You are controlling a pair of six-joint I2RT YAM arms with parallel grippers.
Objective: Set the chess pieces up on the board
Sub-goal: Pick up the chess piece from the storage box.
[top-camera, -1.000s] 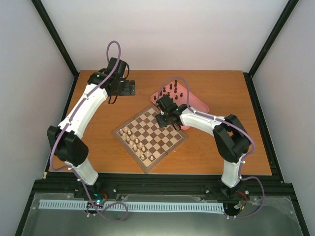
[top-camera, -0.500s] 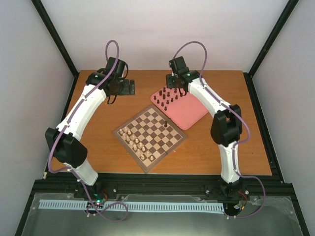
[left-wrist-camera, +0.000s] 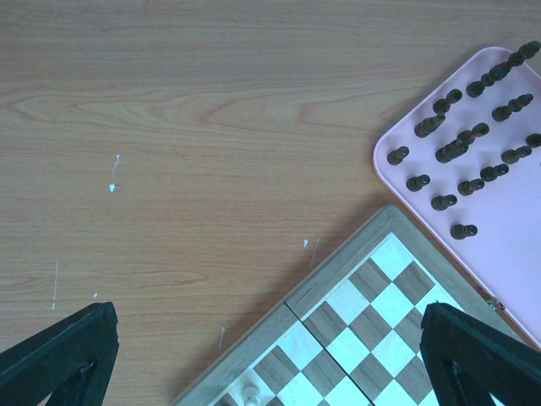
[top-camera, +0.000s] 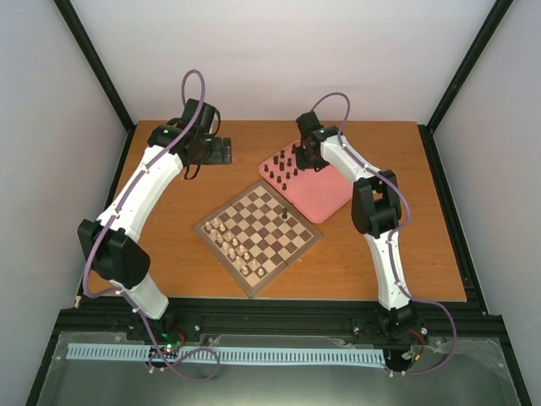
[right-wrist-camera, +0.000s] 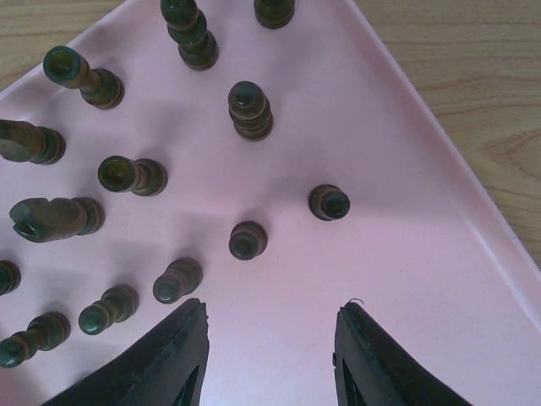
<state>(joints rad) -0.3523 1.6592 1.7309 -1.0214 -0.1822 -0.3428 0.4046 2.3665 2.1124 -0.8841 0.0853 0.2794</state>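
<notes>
Several dark chess pieces (right-wrist-camera: 248,240) stand on the pink tray (right-wrist-camera: 380,169). My right gripper (right-wrist-camera: 270,320) hovers just above the tray, open, with only bare pink surface between its fingers. From above, the right gripper (top-camera: 306,152) is over the tray's far end beside the dark pieces (top-camera: 286,167). The board (top-camera: 275,241) sits mid-table with one dark piece (top-camera: 286,214) near its right edge. My left gripper (top-camera: 211,150) hangs open and empty above the table beyond the board's far left side. Its view shows the board's corner (left-wrist-camera: 372,313) and the dark pieces (left-wrist-camera: 456,152).
Pale chessmen (top-camera: 228,241) line the board's left side, and one pale chessman (left-wrist-camera: 251,393) shows in the left wrist view. The pink tray (top-camera: 321,199) touches the board's far right side. Black frame posts stand at the table's back corners.
My right arm swung from over the board back to the pink tray, leaving one dark piece standing on the board. The left arm stayed put.
</notes>
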